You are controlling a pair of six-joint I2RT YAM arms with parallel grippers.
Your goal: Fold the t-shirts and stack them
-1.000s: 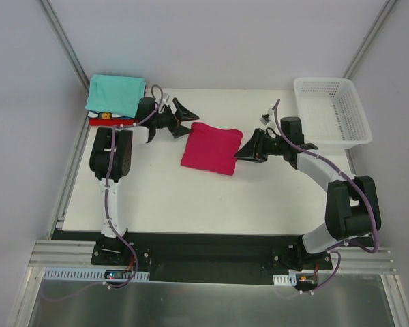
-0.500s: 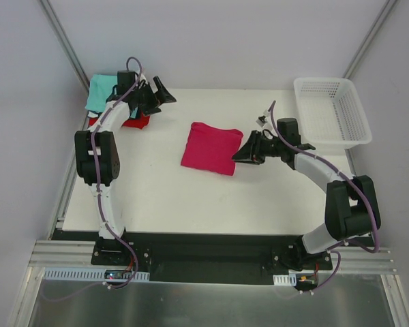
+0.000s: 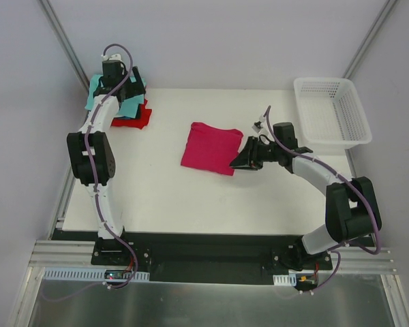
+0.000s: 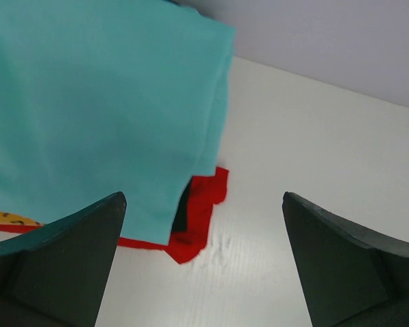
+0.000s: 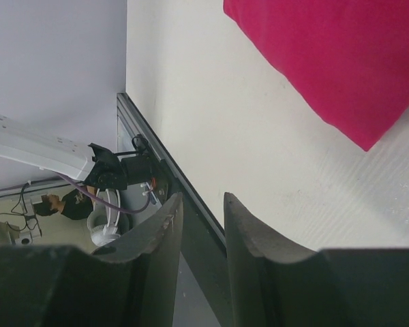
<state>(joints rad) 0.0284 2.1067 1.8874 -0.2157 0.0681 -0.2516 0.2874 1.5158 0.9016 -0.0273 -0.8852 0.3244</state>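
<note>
1. Far-left corner of the worktop [image 3: 191,197]: a stack of folded t-shirts. The teal t-shirt [image 4: 88,102] lies on top. The red t-shirt [image 4: 201,221] lies underneath and shows past the teal edge. A thin dark layer [image 4: 181,212] shows between the two.
2. Left hand [image 4: 201,199]: positioned above the stack's edge, jaws spread wide, nothing between them.
3. Centre of the worktop: the magenta-pink t-shirt [image 3: 211,148], folded into a rough square, lying flat and well apart from the stack.
4. Right hand [image 3: 237,161]: raised above the worktop, just beside the near right corner of the magenta-pink t-shirt. Its jaws stand at a narrow gap. The wrist view shows no cloth between them.
5. Far-right corner: a white mesh basket [image 3: 324,80].
</note>
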